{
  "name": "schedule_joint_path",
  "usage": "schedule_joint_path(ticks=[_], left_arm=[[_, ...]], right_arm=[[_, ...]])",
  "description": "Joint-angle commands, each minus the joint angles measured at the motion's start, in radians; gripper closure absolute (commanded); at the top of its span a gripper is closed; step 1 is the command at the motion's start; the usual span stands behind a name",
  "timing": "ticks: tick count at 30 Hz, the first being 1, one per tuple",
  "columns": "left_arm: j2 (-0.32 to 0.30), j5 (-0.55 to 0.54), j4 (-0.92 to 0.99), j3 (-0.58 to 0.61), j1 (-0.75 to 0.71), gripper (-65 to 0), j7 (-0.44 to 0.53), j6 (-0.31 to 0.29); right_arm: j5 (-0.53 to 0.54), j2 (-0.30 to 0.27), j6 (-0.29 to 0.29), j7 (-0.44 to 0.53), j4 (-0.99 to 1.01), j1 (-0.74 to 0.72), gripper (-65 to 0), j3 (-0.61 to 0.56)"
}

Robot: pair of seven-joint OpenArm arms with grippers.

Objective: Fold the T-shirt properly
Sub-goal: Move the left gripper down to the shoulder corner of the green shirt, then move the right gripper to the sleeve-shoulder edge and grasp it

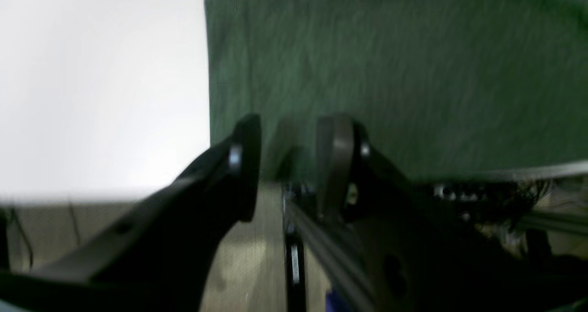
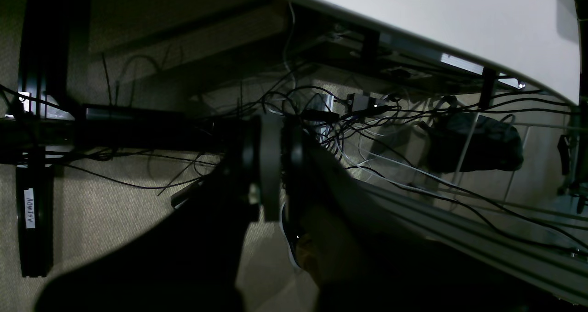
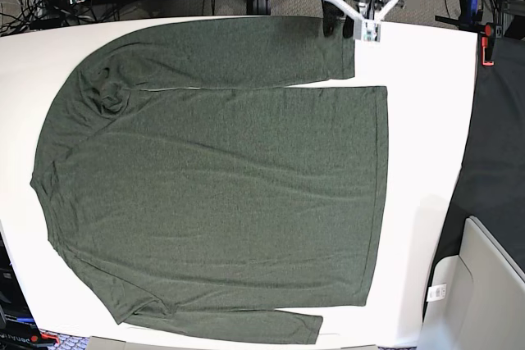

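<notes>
The left tool [image 1: 288,165] has its fingers spread, gripping nothing, at the cuff end of the T-shirt [image 3: 221,186]; blur there makes contact uncertain. The right tool [image 2: 275,165] has its fingers pressed together, empty, beyond the worktop [image 3: 426,145] edge above tangled cables [image 2: 367,133]. The T-shirt lies flat on the worktop, sleeves alongside the body.

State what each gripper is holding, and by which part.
Nothing is held. The left gripper stands open above the T-shirt near its sleeve cuff; the right gripper is shut and empty.
</notes>
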State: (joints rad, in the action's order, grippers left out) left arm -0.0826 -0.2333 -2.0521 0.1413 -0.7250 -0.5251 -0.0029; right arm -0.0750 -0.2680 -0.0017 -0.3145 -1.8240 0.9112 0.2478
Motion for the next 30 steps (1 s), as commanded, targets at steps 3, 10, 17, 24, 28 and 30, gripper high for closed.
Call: schedule_joint_path(ticks=[3,10,17,24,28,30], left_arm=[[0.002,-0.002,-0.005,-0.045,0.006,-20.4,0.009,0.001],[0.054,-0.002,0.008,-0.141,0.084,-20.4,-0.174,0.001],[0.057,-0.004,0.015,-0.108,0.091,-20.4,-0.204,0.001],[0.057,-0.004,0.052,-0.05,0.075,-20.4,-0.201,0.001],[0.057,-0.004,0.074,-0.036,0.077,-20.4,-0.197,0.001],[0.057,-0.004,0.089,-0.036,0.08,-20.4,-0.197,0.001]], right_arm=[[-0.003,-0.007,-0.01,0.016,-0.015,0.012,-0.6,0.008],[-0.001,-0.007,-0.01,0.016,-0.015,0.004,-0.6,0.008],[-0.001,-0.006,-0.01,0.016,-0.015,-0.001,-0.6,0.008],[-0.001,-0.006,-0.01,0.016,-0.015,-0.002,-0.6,0.008],[-0.001,-0.006,-0.01,0.016,-0.015,-0.002,-0.6,0.008],[-0.001,-0.006,-0.01,0.016,-0.015,-0.002,-0.6,0.008]])
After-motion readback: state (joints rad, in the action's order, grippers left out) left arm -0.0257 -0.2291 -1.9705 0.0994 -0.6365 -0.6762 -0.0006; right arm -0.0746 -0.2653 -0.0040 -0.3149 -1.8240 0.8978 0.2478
